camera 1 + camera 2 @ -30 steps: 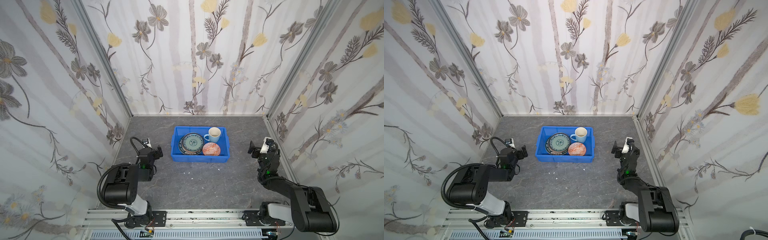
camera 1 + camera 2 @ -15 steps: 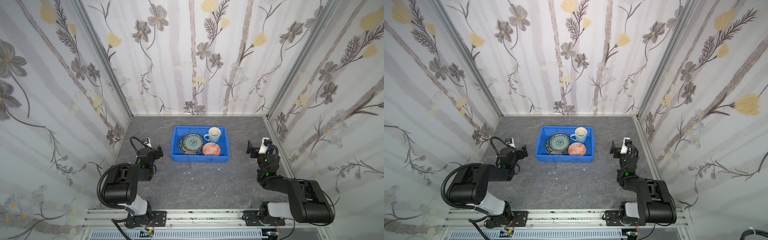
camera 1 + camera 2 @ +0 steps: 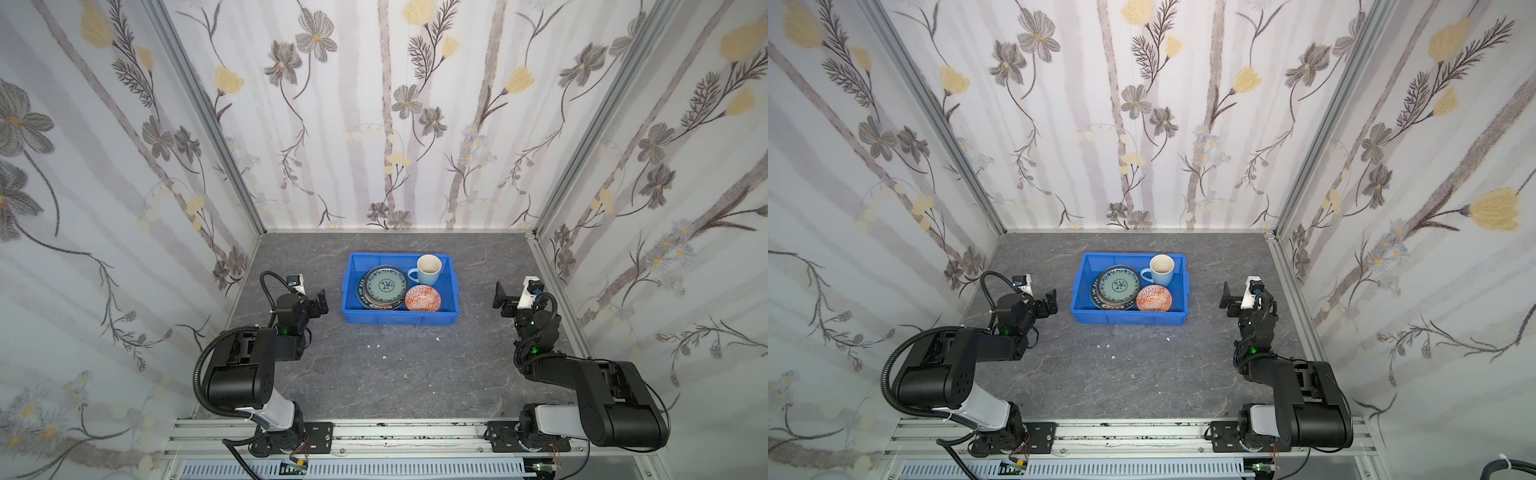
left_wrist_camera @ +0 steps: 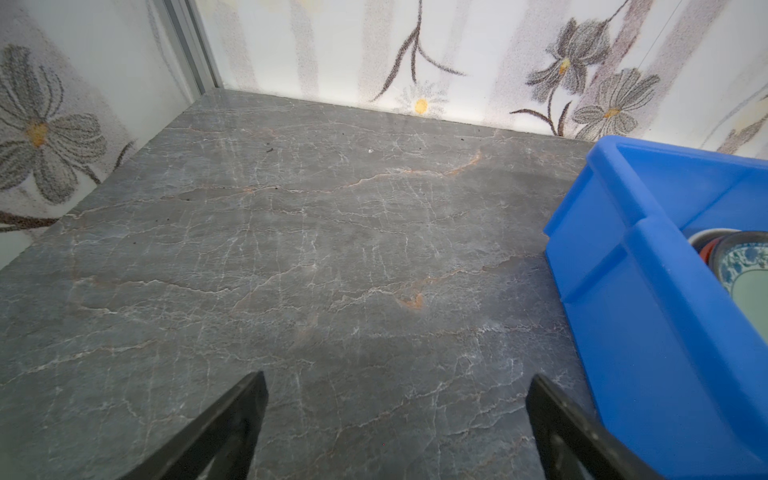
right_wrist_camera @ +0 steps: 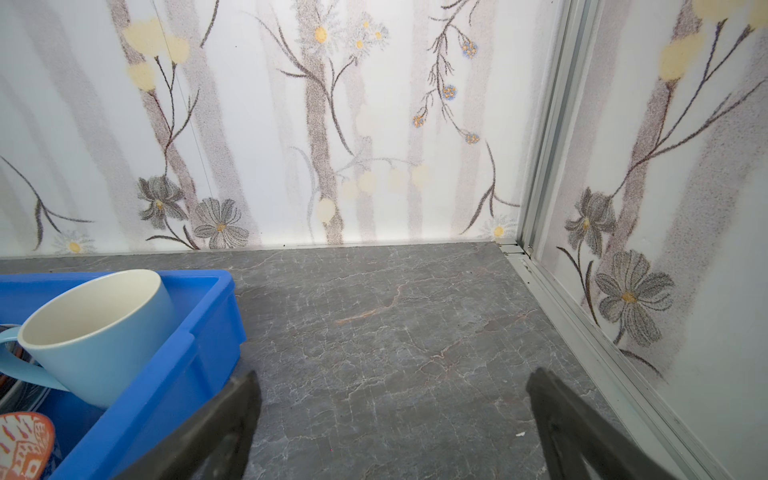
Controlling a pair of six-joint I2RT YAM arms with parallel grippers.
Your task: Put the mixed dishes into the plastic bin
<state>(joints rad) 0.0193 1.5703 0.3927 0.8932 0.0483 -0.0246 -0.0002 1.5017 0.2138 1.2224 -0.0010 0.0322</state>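
The blue plastic bin point(image 3: 399, 319) point(image 3: 1128, 319) stands at the middle of the grey table. In it a teal patterned plate point(image 3: 386, 286) point(image 3: 1119, 286) tops a stack of plates, with the rims of the lower ones showing at its edge. A pale blue mug point(image 3: 430, 269) point(image 5: 95, 332) stands upright in the bin's far right corner. An orange-patterned bowl point(image 3: 423, 298) point(image 3: 1153, 298) sits in front of the mug. My left gripper point(image 3: 312, 301) point(image 4: 397, 380) is open and empty, left of the bin. My right gripper point(image 3: 510, 300) point(image 5: 392, 376) is open and empty, right of the bin.
Flowered walls close in the table on three sides, with metal corner posts point(image 3: 552, 199). Both arms are folded low near the front rail point(image 3: 374, 434). A few small white crumbs point(image 3: 384, 356) lie on the table in front of the bin.
The right arm has barely moved, its gripper shifting slightly left. The left arm and the dishes have not moved.
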